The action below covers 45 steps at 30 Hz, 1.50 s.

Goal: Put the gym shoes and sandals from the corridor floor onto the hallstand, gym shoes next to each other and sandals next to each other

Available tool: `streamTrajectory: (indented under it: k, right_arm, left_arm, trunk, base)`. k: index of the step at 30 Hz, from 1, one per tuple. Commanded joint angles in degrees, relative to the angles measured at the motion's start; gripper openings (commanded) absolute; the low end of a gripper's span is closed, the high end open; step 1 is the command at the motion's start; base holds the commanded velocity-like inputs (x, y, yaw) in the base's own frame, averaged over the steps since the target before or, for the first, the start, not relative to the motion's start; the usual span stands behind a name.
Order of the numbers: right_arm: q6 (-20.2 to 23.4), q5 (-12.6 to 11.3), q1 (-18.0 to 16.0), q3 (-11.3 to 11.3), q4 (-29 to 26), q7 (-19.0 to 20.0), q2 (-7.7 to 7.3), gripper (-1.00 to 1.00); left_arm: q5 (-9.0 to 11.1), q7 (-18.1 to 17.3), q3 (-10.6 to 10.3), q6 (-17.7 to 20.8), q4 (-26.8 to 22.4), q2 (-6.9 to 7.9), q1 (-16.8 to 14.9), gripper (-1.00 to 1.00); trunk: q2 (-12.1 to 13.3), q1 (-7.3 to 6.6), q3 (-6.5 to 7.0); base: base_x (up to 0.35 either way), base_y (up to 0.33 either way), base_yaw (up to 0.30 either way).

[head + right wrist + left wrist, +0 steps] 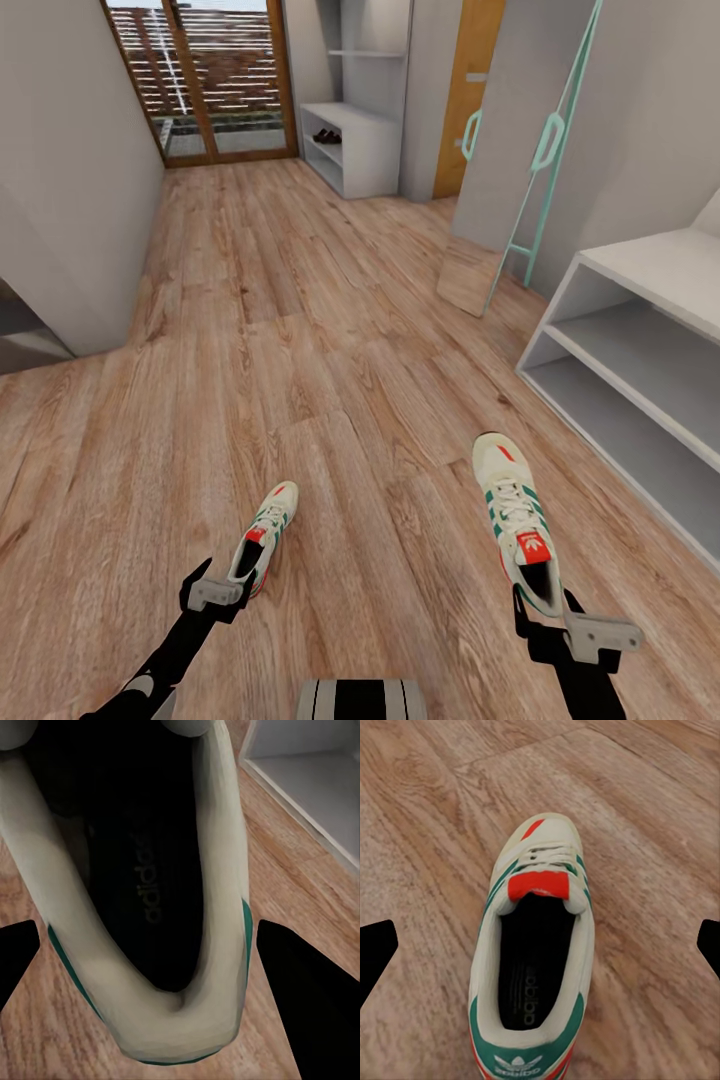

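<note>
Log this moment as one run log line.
left gripper: open over left gym shoe | right gripper: closed on right gym shoe heel | left shoe on floor | sandals on hallstand

Both arms are showing as glossy black, rounded segments. The left arm (165,655) is carrying a pale grey band near the bottom of the head view. Each wrist is wearing a light grey, flat angular bracket, with black finger pieces jutting beyond it on the left gripper (215,592) and the right gripper (560,622). A grey and black striped block (362,698) is sitting at bottom centre. In the wrist views, the fingertips (304,1005) are appearing as plain matte black wedges.
</note>
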Motion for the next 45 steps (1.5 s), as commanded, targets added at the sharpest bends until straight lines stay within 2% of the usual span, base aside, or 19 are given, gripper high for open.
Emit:
streamTrajectory:
  k: [1, 29, 41, 45]
  right_arm:
    - [-0.1, 0.0, 0.0, 0.0, 0.0, 0.0, 0.0, -1.0]
    - [-1.5, 0.0, 0.1, -0.2, 0.0, -0.1, 0.0, -1.0]
    - [-1.5, 0.0, 0.1, -0.2, 0.0, -0.1, 0.0, -1.0]
    - [-1.5, 0.0, 0.1, -0.2, 0.0, 0.0, 0.0, -1.0]
  left_arm:
    - [0.0, 0.0, 0.0, 0.0, 0.0, 0.03, 0.0, 1.0]
    - [-0.1, 0.0, 0.1, 0.0, -0.3, -0.14, 0.0, 1.0]
    - [-0.1, -0.1, 0.1, 0.0, -0.6, 0.35, -0.4, 1.0]
    - [-0.1, -0.1, 0.1, 0.1, -0.7, 0.96, -0.7, 1.0]
  trunk:
    - [0.0, 0.0, -0.03]
    - [0.0, 0.0, -2.19]
    - [0.0, 0.0, -3.05]
    - [0.0, 0.0, -3.14]
  base:
    - [0.0, 0.0, 0.0]
    - [0.0, 0.0, 0.0]
    - [0.0, 0.0, 0.0]
    - [0.0, 0.0, 0.0]
